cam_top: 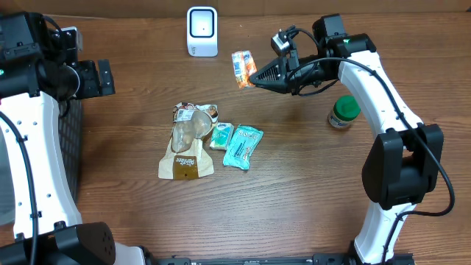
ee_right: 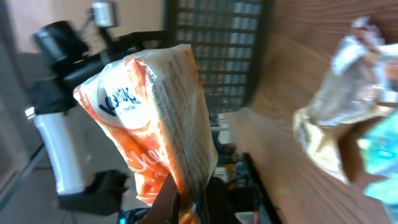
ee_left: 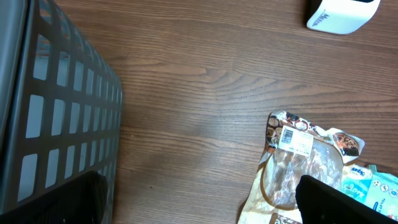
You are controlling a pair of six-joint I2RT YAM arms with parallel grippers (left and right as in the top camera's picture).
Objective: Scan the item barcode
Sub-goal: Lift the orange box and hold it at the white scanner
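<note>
Overhead view shows the table (cam_top: pixel 294 199) under both arms. The basket (ee_left: pixel 56 124) stands just beside the left gripper (cam_top: pixel 101 78), on its outer side. That gripper is spread wide, holds nothing, and is well apart from the work.

The scanner (cam_top: pixel 202 31) stands beyond the tips of the right gripper (cam_top: pixel 254 76), off to one side and touching nothing. The brown pouch (cam_top: pixel 188 143) and the teal packet (cam_top: pixel 243 146) lie on the table near those tips, off to the other side. The green-lidded jar (cam_top: pixel 343 112) stands behind them, close to the forearm.

The orange packet (cam_top: pixel 242 68) is the item to scan. The right gripper's fingers (ee_right: pixel 217 202) are pressed together on one end of it, so most of the packet stands free past the pinch.

Hazards, as judged:
1. End grip only. A quick wrist turn could make the soft packet swing or slip out.
2. The barcode cannot be made out. If it faces away from the scanner window, no read results.
3. Film crumpled at the pinch could distort the code.
4. A low approach could knock the scanner over.
</note>
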